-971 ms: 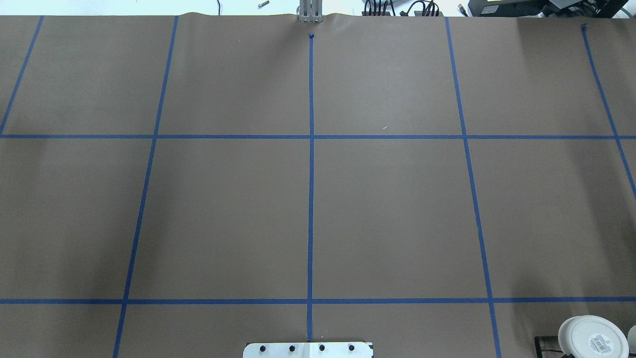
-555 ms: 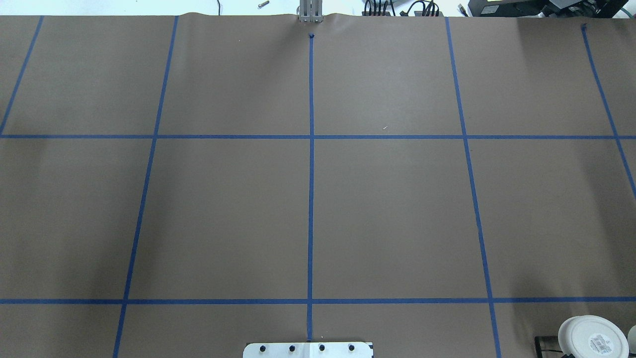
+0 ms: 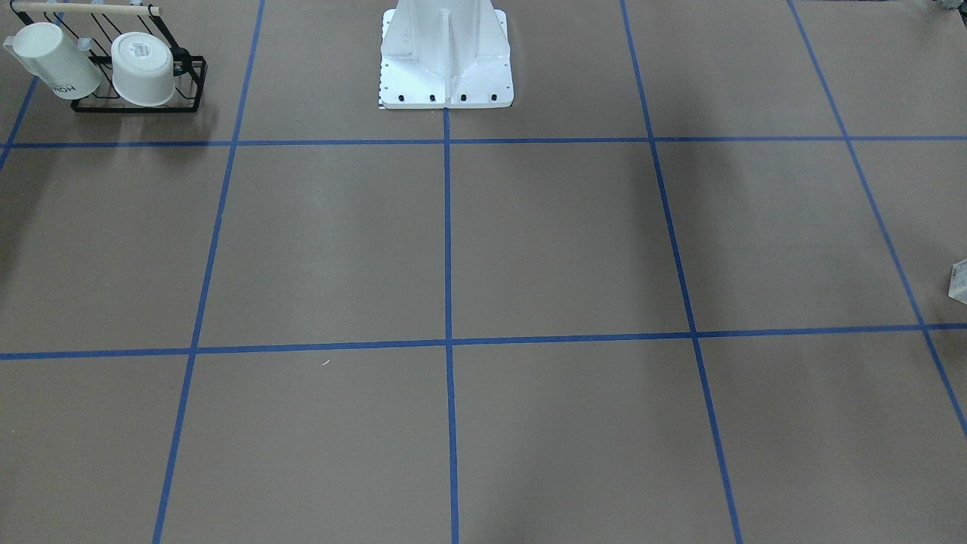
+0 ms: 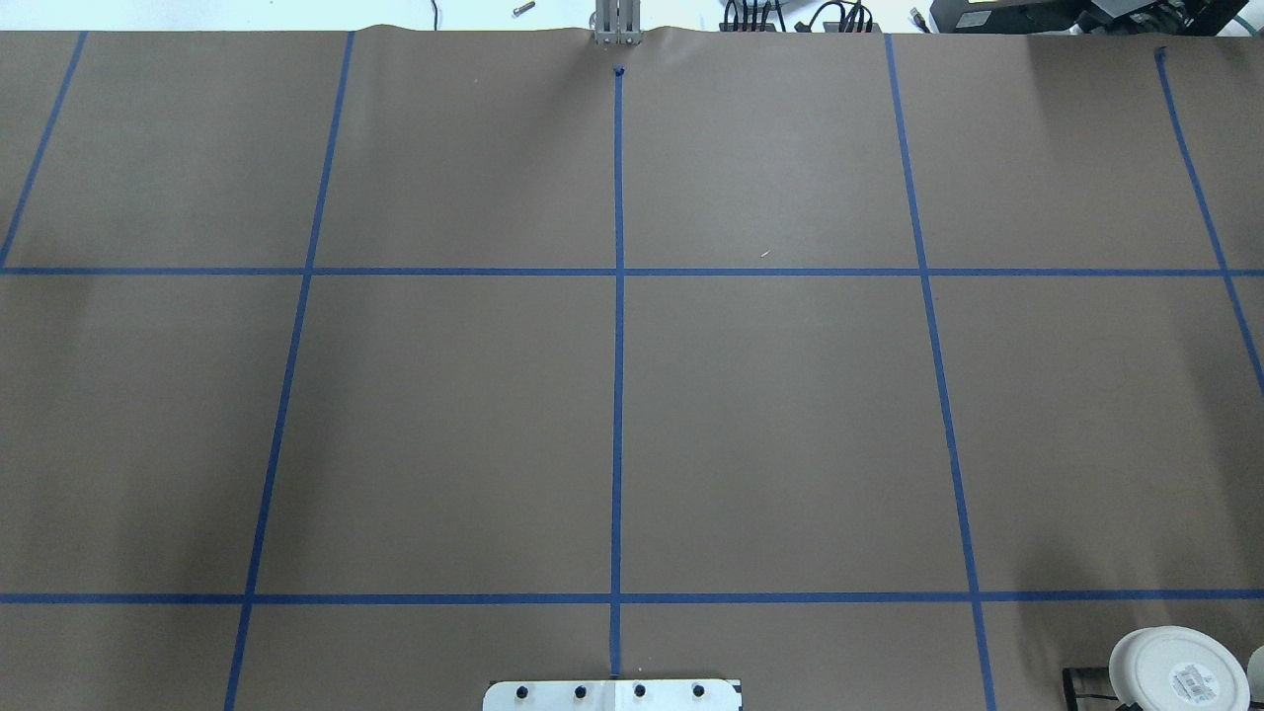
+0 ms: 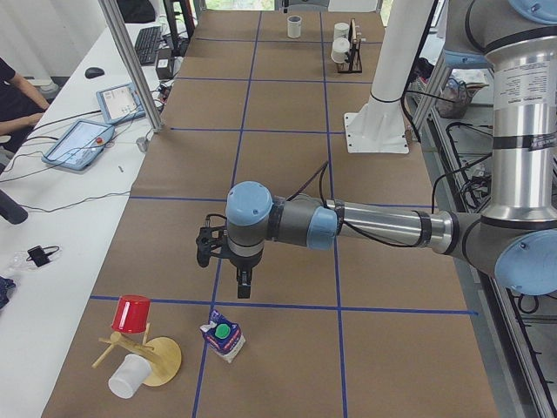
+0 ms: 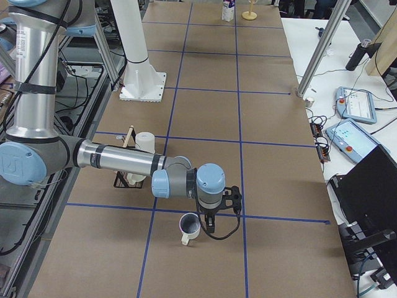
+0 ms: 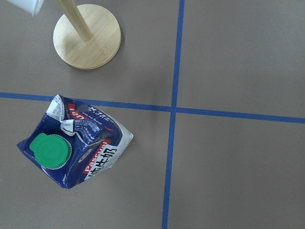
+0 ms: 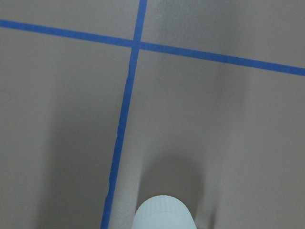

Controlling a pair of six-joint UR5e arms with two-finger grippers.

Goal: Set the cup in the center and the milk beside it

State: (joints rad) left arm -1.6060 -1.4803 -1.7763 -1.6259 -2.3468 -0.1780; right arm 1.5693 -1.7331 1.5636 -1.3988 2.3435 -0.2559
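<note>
The cup [image 6: 189,228], a small white mug with a dark inside, stands upright near the table's right end; it also shows far off in the exterior left view [image 5: 294,26]. My right gripper [image 6: 211,222] hangs close beside it, and I cannot tell whether it is open or shut. A white rounded shape [image 8: 162,215] sits at the bottom edge of the right wrist view. The milk [image 7: 71,152], a dark blue carton with a green cap, stands near the left end [image 5: 223,336]. My left gripper [image 5: 244,283] hangs above the table just beyond it; its state is unclear.
A black wire rack [image 3: 136,102] holds two white cups near the right end, one showing its base [image 4: 1175,671]. A wooden mug tree [image 5: 144,357] with a red cup and a white cup stands beside the milk. The robot's white base [image 3: 446,68] stands at the near middle.
</note>
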